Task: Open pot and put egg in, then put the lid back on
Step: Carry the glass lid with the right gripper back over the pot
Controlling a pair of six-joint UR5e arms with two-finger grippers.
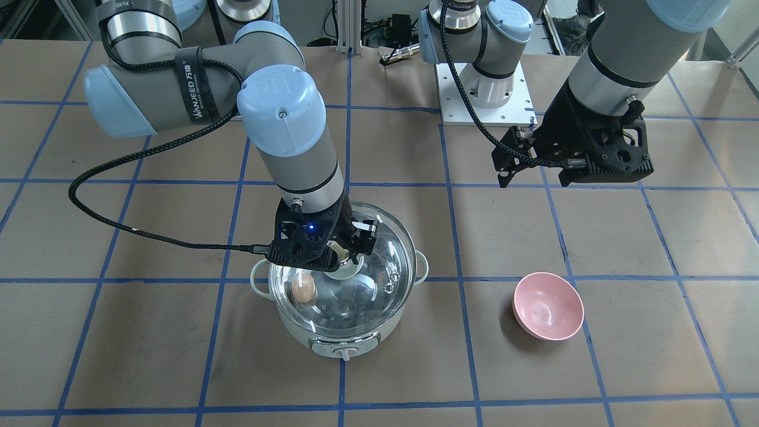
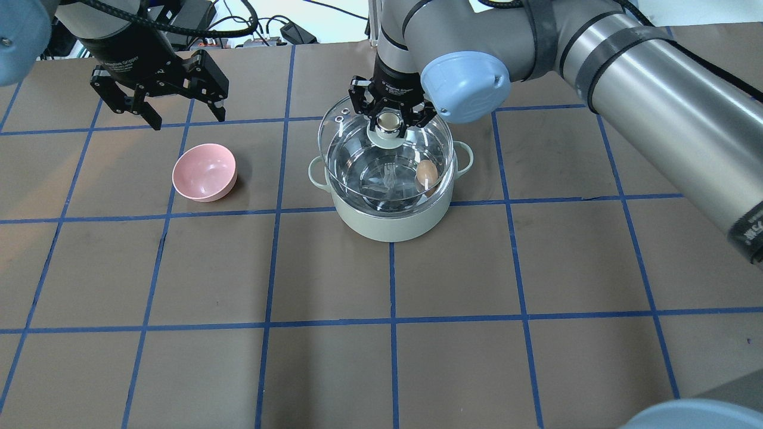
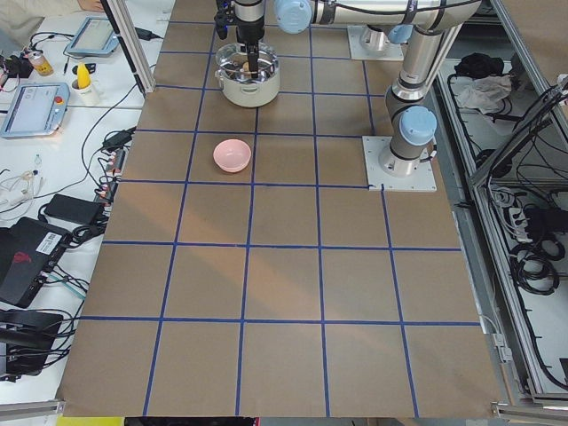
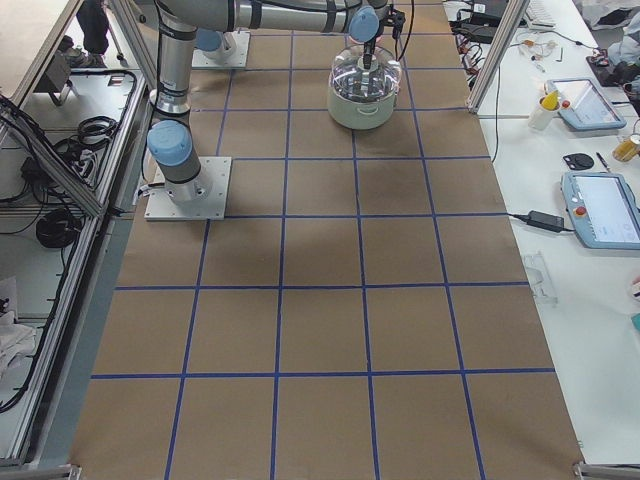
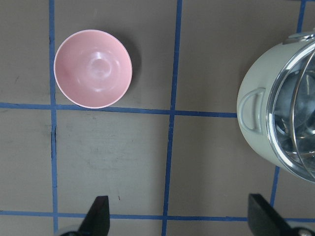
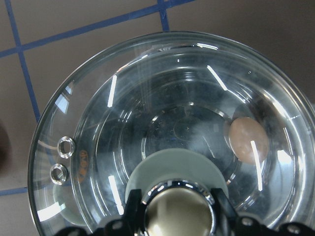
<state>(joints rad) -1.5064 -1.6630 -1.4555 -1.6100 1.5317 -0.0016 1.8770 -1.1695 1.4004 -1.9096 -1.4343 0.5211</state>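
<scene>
Overhead, the lid [image 2: 353, 148] is being clamped by the right gripper [image 2: 388, 122] above the pot [image 2: 387, 221], egg [image 2: 427, 174] inside at 3 o'clock, the left gripper [image 2: 188, 117] being held agape.

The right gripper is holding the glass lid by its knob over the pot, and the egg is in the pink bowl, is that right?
Not quite: the egg lies inside the pot, and the pink bowl is empty, as the overhead view shows. The right gripper does hold the lid by its knob.
</scene>
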